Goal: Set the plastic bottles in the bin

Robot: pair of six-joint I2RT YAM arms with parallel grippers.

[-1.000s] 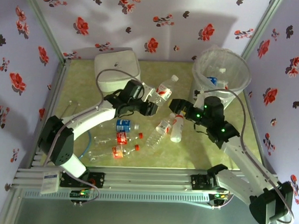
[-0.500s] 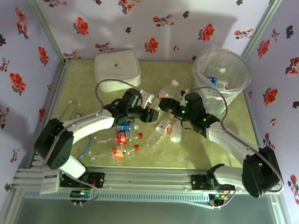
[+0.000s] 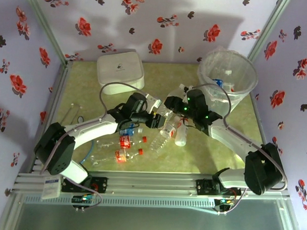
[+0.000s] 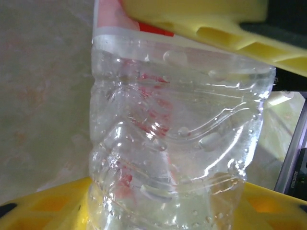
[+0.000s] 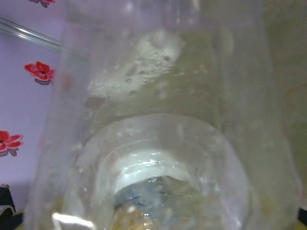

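Note:
A clear plastic bottle (image 4: 177, 143) with a red label hangs above the middle of the table, its capped end (image 3: 182, 89) pointing toward the bin (image 3: 228, 51). My left gripper (image 3: 157, 118) (image 4: 177, 115) has its yellow fingers (image 4: 206, 24) pressed on the bottle's body from both sides. My right gripper (image 3: 170, 102) meets the same bottle from the other end. In the right wrist view the bottle's neck (image 5: 158, 143) sits right against the camera and hides the fingers. Several more bottles (image 3: 169, 130) lie on the table.
A white rounded box (image 3: 120, 68) stands at the back left. Loose bottles with a blue label (image 3: 127, 129) and red labels (image 3: 123, 155) lie below my left arm. The bin at the back right holds a few bottles (image 3: 217, 83).
My right arm swung left from beside the bin and reached the bottle held by my left gripper. The left gripper carried that bottle slightly down and toward the middle.

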